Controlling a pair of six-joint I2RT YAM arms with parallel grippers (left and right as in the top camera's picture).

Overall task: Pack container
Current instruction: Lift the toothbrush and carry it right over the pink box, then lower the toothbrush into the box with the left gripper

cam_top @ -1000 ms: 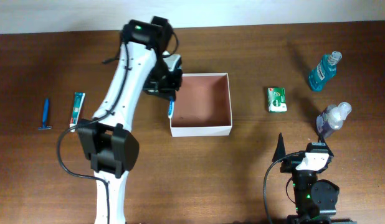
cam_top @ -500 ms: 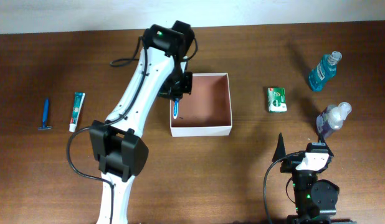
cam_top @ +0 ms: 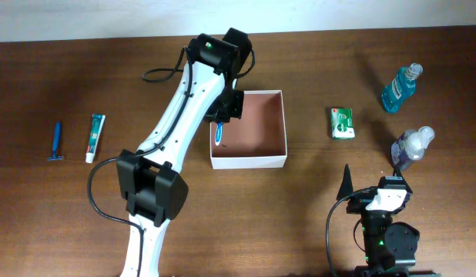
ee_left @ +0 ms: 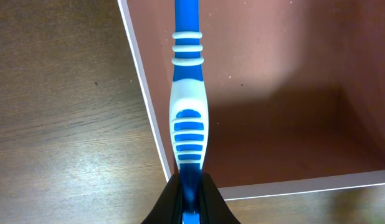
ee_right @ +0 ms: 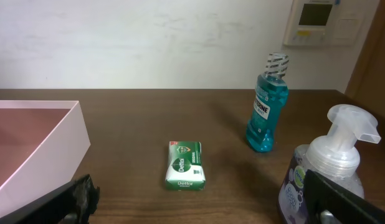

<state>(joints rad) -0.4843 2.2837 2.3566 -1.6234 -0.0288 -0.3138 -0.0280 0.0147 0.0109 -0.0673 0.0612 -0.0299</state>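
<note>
The container (cam_top: 276, 158) is a square white-walled box with a reddish-brown floor at the table's middle; its wall also shows in the left wrist view (ee_left: 146, 106) and the right wrist view (ee_right: 61, 149). My left gripper (cam_top: 220, 121) is shut on a blue and white toothbrush (ee_left: 187, 118), holding it over the container's left wall, its head end (cam_top: 218, 138) pointing into the box. My right gripper (ee_right: 199, 214) is open and empty at the front right, well above the table.
A green soap packet (cam_top: 343, 122), a teal mouthwash bottle (cam_top: 400, 87) and a pump bottle (cam_top: 412, 146) stand right of the container. A toothpaste tube (cam_top: 94, 137) and a blue razor (cam_top: 56, 141) lie far left.
My left arm has carried the toothbrush slightly to the right, still over the container's left edge. The right arm has not moved.
</note>
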